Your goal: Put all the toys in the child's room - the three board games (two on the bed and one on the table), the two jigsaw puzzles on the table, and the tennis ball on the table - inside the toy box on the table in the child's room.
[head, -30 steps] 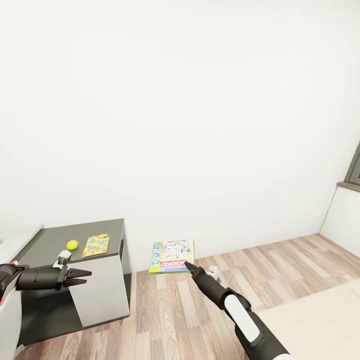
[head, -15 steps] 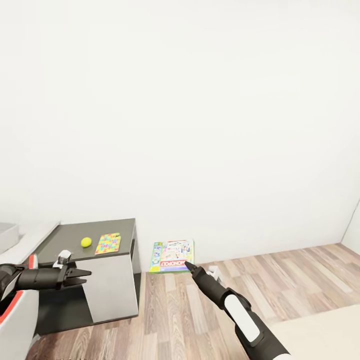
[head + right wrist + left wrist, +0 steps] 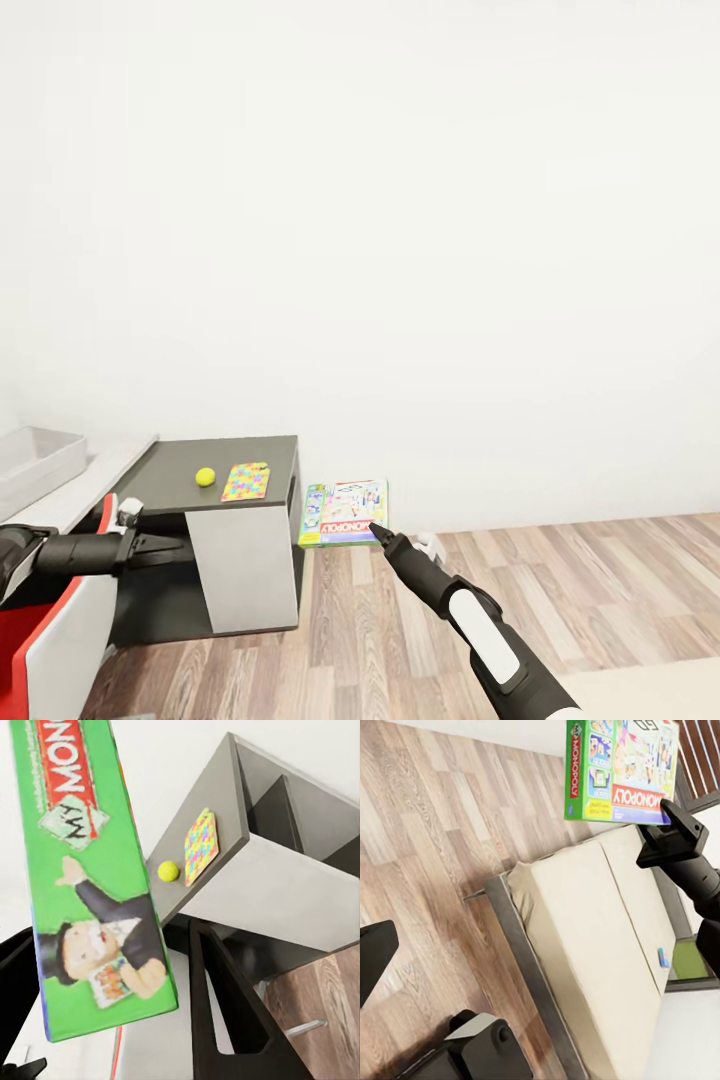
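Observation:
My right gripper [image 3: 376, 528] is shut on a green Monopoly board game [image 3: 343, 513], held flat above the floor to the right of the table. The wrist views show the same box [image 3: 619, 769] [image 3: 97, 870]. On the dark grey table section [image 3: 165, 492] lie the tennis ball [image 3: 205, 477] and one jigsaw puzzle [image 3: 246, 481], also seen as ball [image 3: 168, 871] and puzzle [image 3: 200, 845]. The light grey toy box [image 3: 35, 465] stands on the pale desktop at far left. My left gripper [image 3: 172, 548] is open and holds nothing. A small blue board game [image 3: 662, 958] lies on the bed [image 3: 600, 945].
A red and white seat [image 3: 60, 625] sits low at the left, under my left arm. Wood-plank floor [image 3: 560, 580] stretches to the right below a plain white wall. A corner of the beige mattress [image 3: 660, 695] shows at the lower right.
The camera has swung left: the table slid right in the picture, the toy box and the red seat came into view, and the window edge left. Both arms keep their pose.

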You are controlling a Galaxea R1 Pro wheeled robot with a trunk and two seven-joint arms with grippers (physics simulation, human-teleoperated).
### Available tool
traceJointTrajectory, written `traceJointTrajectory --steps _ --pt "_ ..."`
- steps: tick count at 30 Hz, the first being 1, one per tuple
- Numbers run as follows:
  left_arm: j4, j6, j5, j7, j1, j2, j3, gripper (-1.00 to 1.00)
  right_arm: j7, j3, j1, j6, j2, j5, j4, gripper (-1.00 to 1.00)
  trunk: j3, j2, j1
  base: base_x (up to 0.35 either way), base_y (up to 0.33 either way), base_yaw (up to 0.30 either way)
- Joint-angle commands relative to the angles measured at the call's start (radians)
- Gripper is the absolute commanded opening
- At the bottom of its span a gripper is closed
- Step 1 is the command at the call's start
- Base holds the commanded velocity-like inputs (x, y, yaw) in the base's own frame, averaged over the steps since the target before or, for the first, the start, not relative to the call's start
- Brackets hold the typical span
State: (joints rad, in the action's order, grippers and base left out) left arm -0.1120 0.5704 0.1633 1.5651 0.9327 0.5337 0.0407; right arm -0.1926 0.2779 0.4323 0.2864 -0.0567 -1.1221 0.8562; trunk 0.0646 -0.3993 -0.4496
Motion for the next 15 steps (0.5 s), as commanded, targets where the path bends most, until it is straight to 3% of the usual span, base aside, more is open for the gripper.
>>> traceJointTrajectory --steps 1,9,15 --pt "-0.003 0.011 0.009 0.006 0.0 0.0 0.004 1.0 -0.001 0.0 0.0 0.004 0.0 -0.007 0.0 -1.0 0.0 -0.001 0.0 0.0 0.0 0.026" --pt "-0.008 0.011 0.009 0.006 0.0 0.0 0.004 1.0 0.002 0.0 0.001 0.008 0.002 -0.007 0.001 -1.0 0.0 -0.001 0.0 0.0 0.0 0.008" --pt "-0.019 0.013 0.006 0.006 0.004 0.004 0.007 1.0 0.06 -0.001 0.004 0.068 0.017 -0.007 0.056 -1.0 0.0 -0.001 0.0 0.0 0.0 0.0"
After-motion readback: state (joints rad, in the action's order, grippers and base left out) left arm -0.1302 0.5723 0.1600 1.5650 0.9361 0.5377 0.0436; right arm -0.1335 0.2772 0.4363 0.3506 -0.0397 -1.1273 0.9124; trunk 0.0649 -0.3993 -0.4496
